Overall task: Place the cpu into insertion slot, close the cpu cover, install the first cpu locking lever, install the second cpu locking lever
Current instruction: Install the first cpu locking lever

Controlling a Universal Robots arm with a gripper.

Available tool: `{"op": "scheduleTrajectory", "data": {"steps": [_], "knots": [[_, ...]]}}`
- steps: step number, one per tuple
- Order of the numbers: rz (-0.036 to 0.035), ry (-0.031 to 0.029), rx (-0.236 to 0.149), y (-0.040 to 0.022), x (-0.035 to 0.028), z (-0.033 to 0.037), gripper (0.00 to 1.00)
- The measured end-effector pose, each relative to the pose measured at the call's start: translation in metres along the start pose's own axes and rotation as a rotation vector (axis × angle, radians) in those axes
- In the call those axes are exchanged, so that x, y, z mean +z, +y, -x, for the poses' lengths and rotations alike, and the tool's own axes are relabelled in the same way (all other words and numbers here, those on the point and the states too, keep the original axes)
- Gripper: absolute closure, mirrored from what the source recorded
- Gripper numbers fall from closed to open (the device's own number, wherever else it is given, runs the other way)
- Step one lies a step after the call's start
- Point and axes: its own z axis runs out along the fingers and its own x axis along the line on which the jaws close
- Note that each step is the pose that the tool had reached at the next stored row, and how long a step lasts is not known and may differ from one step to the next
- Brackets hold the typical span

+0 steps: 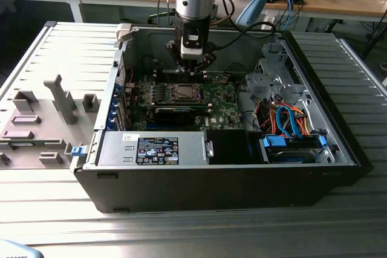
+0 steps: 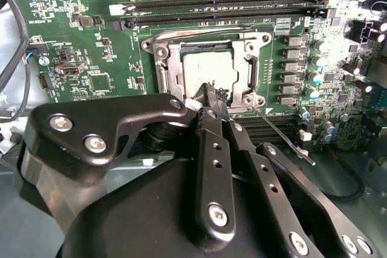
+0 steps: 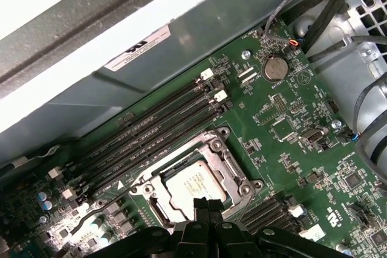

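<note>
The cpu [image 2: 205, 70] [image 3: 193, 185], a silver-grey square, lies in the insertion slot [image 2: 152, 45] on the green board. The cpu cover [image 2: 172, 74] [image 3: 233, 170] lies flat around it as a silvery frame. A thin metal locking lever [image 2: 281, 134] sticks out at an angle from one socket corner, unlatched. My gripper [image 2: 210, 92] [image 3: 207, 202] hovers just above the socket edge, black fingers pressed together with nothing between them. In the exterior view the gripper [image 1: 192, 72] hangs over the far side of the socket [image 1: 183, 93] inside the open case.
Long memory slots [image 2: 224, 1] run along one side of the socket. A black card [image 1: 175, 112] lies in front of it. Drive cages and orange and blue cables [image 1: 287, 122] fill the exterior view's right. A grey fixture tray [image 1: 42, 119] lies outside at the exterior view's left.
</note>
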Motion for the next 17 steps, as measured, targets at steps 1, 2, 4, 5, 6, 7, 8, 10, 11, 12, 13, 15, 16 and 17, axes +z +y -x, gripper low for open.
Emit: {"op": "scheduleTrajectory", "data": {"steps": [1, 2, 4, 5, 6, 7, 8, 10, 11, 12, 13, 15, 16, 17], "knots": [[0.0001, -0.0001, -0.003, 0.0, 0.0, 0.0, 0.89], [0.0001, -0.0001, -0.004, 0.0, 0.0, 0.0, 0.89], [0.0002, -0.0003, -0.008, 0.0, 0.0, 0.0, 0.89], [0.0003, -0.0003, -0.01, 0.0, 0.0, 0.0, 0.89], [0.0003, -0.0003, -0.012, 0.0, 0.0, 0.0, 0.89], [0.0003, -0.0004, -0.013, 0.0, 0.0, 0.0, 0.89], [0.0003, -0.0005, -0.015, 0.0, 0.0, 0.0, 0.89], [0.0004, -0.0006, -0.019, 0.0, 0.0, 0.0, 0.89], [0.0004, -0.0007, -0.021, 0.0, 0.0, 0.0, 0.89], [0.0006, -0.0009, -0.028, 0.0, 0.0, 0.0, 0.89], [0.0007, -0.0012, -0.037, 0.0, 0.0, 0.0, 0.89], [0.001, -0.0017, -0.053, 0.0, 0.0, 0.0, 0.89], [0.0011, -0.0018, -0.056, 0.0, 0.0, 0.0, 0.89], [0.0011, -0.0019, -0.058, 0.0, 0.0, 0.0, 0.89]]}}
